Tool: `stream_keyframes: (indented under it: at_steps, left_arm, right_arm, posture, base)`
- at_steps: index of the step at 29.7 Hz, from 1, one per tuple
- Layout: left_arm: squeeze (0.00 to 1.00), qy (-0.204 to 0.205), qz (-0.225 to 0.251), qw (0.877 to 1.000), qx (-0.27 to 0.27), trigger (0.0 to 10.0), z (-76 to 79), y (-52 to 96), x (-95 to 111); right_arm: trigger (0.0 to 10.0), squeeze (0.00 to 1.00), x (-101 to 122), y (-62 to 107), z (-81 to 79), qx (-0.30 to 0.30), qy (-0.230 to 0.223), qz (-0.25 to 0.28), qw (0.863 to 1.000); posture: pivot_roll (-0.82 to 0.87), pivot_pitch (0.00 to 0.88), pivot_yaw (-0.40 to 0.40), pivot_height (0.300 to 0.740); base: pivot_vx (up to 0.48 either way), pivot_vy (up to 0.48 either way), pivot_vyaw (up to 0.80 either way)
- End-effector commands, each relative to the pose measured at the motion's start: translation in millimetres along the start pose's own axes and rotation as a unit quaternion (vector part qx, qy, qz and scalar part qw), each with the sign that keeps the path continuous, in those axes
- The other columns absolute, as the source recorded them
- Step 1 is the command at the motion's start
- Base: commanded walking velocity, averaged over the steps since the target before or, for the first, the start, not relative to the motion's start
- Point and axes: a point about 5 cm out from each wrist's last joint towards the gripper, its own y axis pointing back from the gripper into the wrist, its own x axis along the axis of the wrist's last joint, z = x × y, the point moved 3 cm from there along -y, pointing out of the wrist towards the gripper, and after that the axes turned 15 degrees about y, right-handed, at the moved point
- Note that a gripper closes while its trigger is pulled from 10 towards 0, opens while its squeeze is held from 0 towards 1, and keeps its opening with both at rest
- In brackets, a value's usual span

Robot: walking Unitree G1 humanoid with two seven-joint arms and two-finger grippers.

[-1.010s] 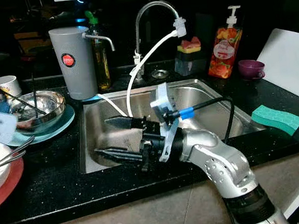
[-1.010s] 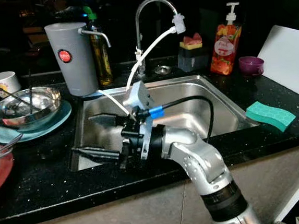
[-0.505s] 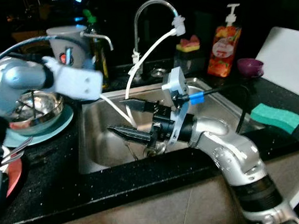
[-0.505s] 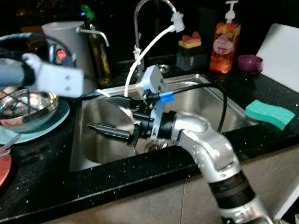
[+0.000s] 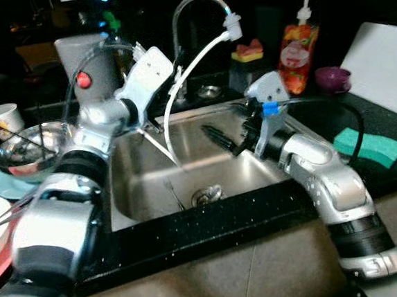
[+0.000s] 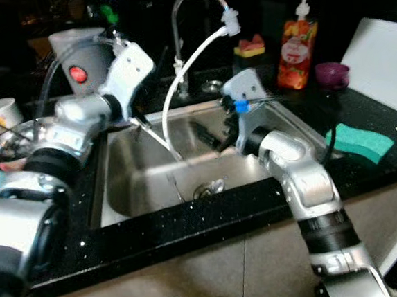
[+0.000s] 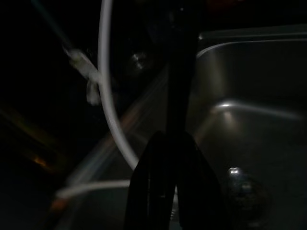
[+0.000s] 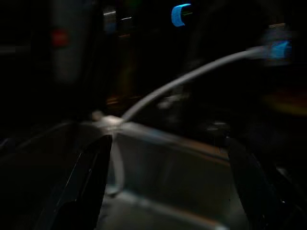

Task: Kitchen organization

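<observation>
Wide apart stand the jaws of the right gripper [image 8: 163,191], black fingers [image 8: 84,184] splayed either side of the wrist view, hovering over the sink [image 5: 187,181] near its right rim and aimed toward the back left corner. Left gripper [image 7: 168,191] now: jaws pressed together, a thin black stick between them, reaching from the left counter over the sink's back left corner, just beside the white hose [image 5: 180,94] that droops from the tap [image 5: 197,9] into the basin. Down in the basin a fork [image 5: 173,194] lies next to the drain [image 5: 208,193]. On the left counter sit a steel bowl [image 5: 28,146] on a teal plate [image 5: 7,187], a cup [image 5: 4,118] behind it, and a grey canister [image 5: 83,65]. Along the back edge stands a soap bottle [image 5: 293,43], with a purple cup [image 5: 333,78] to its right. A green sponge [image 5: 369,146] rests on the right counter.
</observation>
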Motion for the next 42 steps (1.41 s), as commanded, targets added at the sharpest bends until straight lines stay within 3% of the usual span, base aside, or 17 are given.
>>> stream_keyframes:
  at_steps: [1, 5, 6, 7, 8, 9, 15, 23, 24, 25, 26, 29, 32, 34, 36, 40, 42]
  left_arm:
    - [0.00, 0.049, -0.017, 0.998, 0.030, 10.0, -6.2, 1.4, -15.1]
    - [0.05, 0.110, -0.042, 0.990, 0.082, 10.0, -13.2, 3.8, -36.2]
    - [0.17, 0.131, -0.049, 0.985, 0.099, 10.0, -15.8, 5.1, -42.0]
    - [0.17, 0.131, -0.049, 0.985, 0.099, 10.0, -15.8, 5.1, -42.0]
    - [0.42, 0.166, -0.058, 0.977, 0.124, 10.0, -19.8, 7.6, -50.1]
    - [1.00, 0.189, -0.064, 0.970, 0.136, 10.0, -21.6, 9.2, -55.3]
    - [1.00, 0.207, -0.082, 0.965, 0.140, 10.0, -19.6, 13.0, -74.4]
    - [1.00, 0.195, -0.057, 0.969, 0.138, 10.0, -25.8, 13.5, -57.8]
    - [0.11, 0.172, -0.060, 0.973, 0.138, 10.0, -27.1, 13.4, -50.8]
    - [0.11, 0.157, -0.064, 0.976, 0.139, 10.0, -27.5, 13.5, -46.5]
    - [0.00, 0.130, -0.067, 0.977, 0.156, 10.0, -31.4, 14.6, -38.3]
    - [0.00, 0.092, -0.061, 0.976, 0.187, 10.0, -39.3, 18.5, -21.4]
    - [0.00, 0.105, 0.008, 0.977, 0.185, 10.0, -50.1, 30.0, 17.0]
    - [0.00, 0.080, 0.032, 0.978, 0.189, 10.0, -63.1, 41.9, 30.7]
    - [0.00, 0.080, 0.032, 0.978, 0.189, 10.0, -63.1, 41.9, 30.7]
    - [0.00, 0.072, 0.023, 0.959, 0.272, 10.0, -108.2, 74.2, 32.9]
    - [0.00, 0.073, 0.014, 0.953, 0.295, 10.0, -117.5, 81.8, 31.1]
  right_arm:
    - [10.0, 0.00, 3.0, -1.9, 4.9, -0.021, 0.008, 0.006, 1.000]
    - [10.0, 0.00, 5.9, -1.9, 10.8, -0.047, 0.011, 0.011, 0.999]
    - [10.0, 0.00, 6.5, -2.0, 12.5, -0.055, 0.011, 0.013, 0.998]
    - [10.0, 0.00, 6.5, -2.0, 12.5, -0.055, 0.011, 0.013, 0.998]
    - [10.0, 0.00, 7.1, -2.5, 14.7, -0.066, 0.011, 0.014, 0.998]
    - [10.0, 0.00, 6.9, -2.6, 15.4, -0.071, 0.011, 0.014, 0.997]
    - [10.0, 0.00, -4.7, -0.2, 15.9, -0.089, 0.017, -0.001, 0.996]
    - [10.0, 0.00, -10.9, 3.9, 15.2, -0.102, 0.014, -0.009, 0.995]
    - [10.0, 0.00, -11.8, 5.0, 15.9, -0.107, 0.011, -0.010, 0.994]
    - [10.0, 0.00, -12.4, 5.9, 16.3, -0.110, 0.010, -0.010, 0.994]
    - [10.0, 0.00, -13.1, 6.9, 16.9, -0.114, 0.007, -0.011, 0.993]
    - [10.0, 0.00, -13.8, 8.4, 17.6, -0.120, 0.004, -0.010, 0.993]
    - [10.0, 0.00, -14.5, 10.3, 18.2, -0.129, -0.003, -0.010, 0.992]
    - [10.0, 0.00, -14.9, 11.5, 18.8, -0.135, -0.007, -0.010, 0.991]
    - [10.0, 0.00, -14.9, 11.5, 18.8, -0.135, -0.007, -0.010, 0.991]
    - [10.0, 0.00, -14.8, 13.9, 20.6, -0.146, -0.012, -0.010, 0.989]
    - [10.0, 0.00, -14.5, 14.6, 21.2, -0.148, -0.012, -0.009, 0.989]
  posture:
    - [0.03, 0.142, 0.035, 0.740]
    - [0.04, 0.159, 0.035, 0.740]
    - [0.04, 0.163, 0.035, 0.740]
    - [0.04, 0.163, 0.035, 0.740]
    - [0.04, 0.178, 0.035, 0.740]
    - [0.04, 0.187, 0.036, 0.740]
    - [0.03, 0.211, 0.031, 0.740]
    - [0.04, 0.217, 0.031, 0.740]
    - [0.04, 0.217, 0.031, 0.740]
    - [0.05, 0.214, 0.030, 0.740]
    - [0.05, 0.214, 0.030, 0.740]
    - [0.05, 0.210, 0.028, 0.740]
    - [0.06, 0.209, 0.025, 0.740]
    - [0.07, 0.209, 0.023, 0.740]
    - [0.07, 0.209, 0.023, 0.740]
    - [0.07, 0.208, 0.013, 0.740]
    - [0.07, 0.209, 0.009, 0.740]
  base:
    - [0.000, 0.000, 0.00]
    - [0.000, 0.000, 0.00]
    - [0.000, 0.000, 0.00]
    - [0.000, 0.000, 0.00]
    - [0.000, 0.000, 0.00]
    - [0.000, 0.000, 0.00]
    - [0.000, 0.000, 0.00]
    - [0.000, 0.000, 0.00]
    - [0.000, 0.000, 0.00]
    - [0.000, 0.000, 0.00]
    - [0.000, 0.000, 0.00]
    - [0.000, 0.000, 0.00]
    - [0.000, 0.000, 0.00]
    - [0.000, 0.000, 0.00]
    - [0.000, 0.000, 0.00]
    - [0.000, 0.000, 0.00]
    - [0.000, 0.000, 0.00]
